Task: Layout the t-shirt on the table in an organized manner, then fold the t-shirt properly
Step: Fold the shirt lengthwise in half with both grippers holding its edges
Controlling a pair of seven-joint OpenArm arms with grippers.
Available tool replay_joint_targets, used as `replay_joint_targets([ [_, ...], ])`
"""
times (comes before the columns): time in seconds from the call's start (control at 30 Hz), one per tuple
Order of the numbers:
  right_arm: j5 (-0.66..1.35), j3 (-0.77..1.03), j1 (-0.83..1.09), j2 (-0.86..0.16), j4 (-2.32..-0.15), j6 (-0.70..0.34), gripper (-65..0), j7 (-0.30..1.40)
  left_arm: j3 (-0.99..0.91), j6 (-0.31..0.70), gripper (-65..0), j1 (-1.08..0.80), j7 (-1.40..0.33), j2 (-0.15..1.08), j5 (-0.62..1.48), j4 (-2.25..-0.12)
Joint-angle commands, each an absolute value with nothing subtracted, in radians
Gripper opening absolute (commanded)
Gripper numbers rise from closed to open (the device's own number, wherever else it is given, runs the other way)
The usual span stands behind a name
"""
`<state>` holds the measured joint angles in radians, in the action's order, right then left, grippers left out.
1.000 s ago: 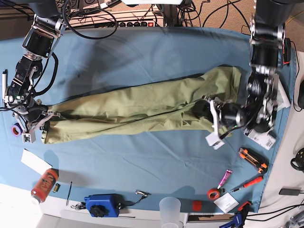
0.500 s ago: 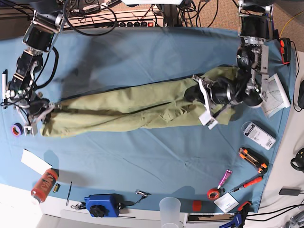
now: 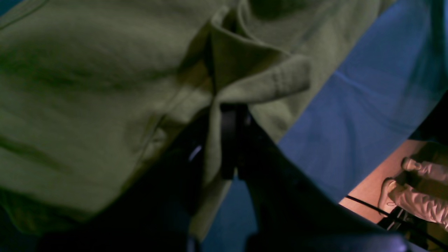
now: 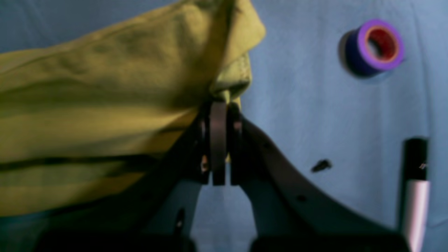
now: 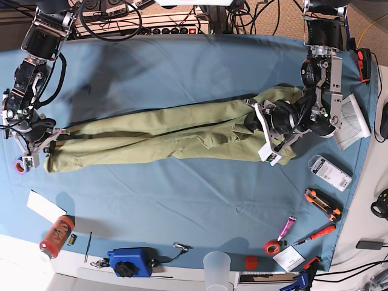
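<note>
The olive-green t-shirt (image 5: 157, 133) lies stretched into a long, bunched band across the light-blue table (image 5: 182, 66). My right gripper (image 5: 45, 144) is at the left end of the base view, shut on the fabric edge. Its wrist view shows the right gripper (image 4: 218, 105) pinching a gathered corner of the t-shirt (image 4: 105, 105). My left gripper (image 5: 254, 121) is at the right end, shut on the cloth. Close up, the left gripper (image 3: 227, 108) clamps a folded hem of the t-shirt (image 3: 87, 87). The neck tag is hidden.
A purple tape roll (image 4: 376, 45) and a marker (image 4: 414, 189) lie beside the right gripper. Along the front edge are an orange can (image 5: 56, 235), a blue device (image 5: 128, 262) and a plastic cup (image 5: 217, 267). Tools (image 5: 322, 204), a packet (image 5: 329, 172) and paper (image 5: 351, 118) lie right.
Both grippers have carried their shirt ends toward the far side of the table. The left arm moved most, early on. The shirt now lies straighter and further back.
</note>
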<state>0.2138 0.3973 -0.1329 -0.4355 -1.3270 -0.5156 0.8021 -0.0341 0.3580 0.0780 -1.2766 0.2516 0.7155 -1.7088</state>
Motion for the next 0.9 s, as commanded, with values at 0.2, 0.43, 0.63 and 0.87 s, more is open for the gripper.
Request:
replay_joint_targets([
  [0.2,0.161,0.406,-0.197,-0.463,-1.135,-0.490,-65.0,0.731,-0.037,0.358,-65.0,0.052,-1.267,0.255,0.725,-1.728],
  [0.43,0.161,0.406,-0.202,-0.463,-1.131,-0.490,-65.0,0.723,-0.037,0.359,-65.0,0.032,-1.259,0.255,0.725,-1.728],
  [0.63,0.161,0.406,-0.202,-0.462,-1.131,-0.490,-65.0,0.728,-0.037,0.358,-65.0,0.053,-1.207,0.255,0.642,-1.728],
  [0.87,0.178,0.406,-0.202,-0.463,-1.131,-0.607,-59.2,0.746,-0.037,0.272,-35.2,0.052,-1.177,0.255,0.532,-1.728],
])
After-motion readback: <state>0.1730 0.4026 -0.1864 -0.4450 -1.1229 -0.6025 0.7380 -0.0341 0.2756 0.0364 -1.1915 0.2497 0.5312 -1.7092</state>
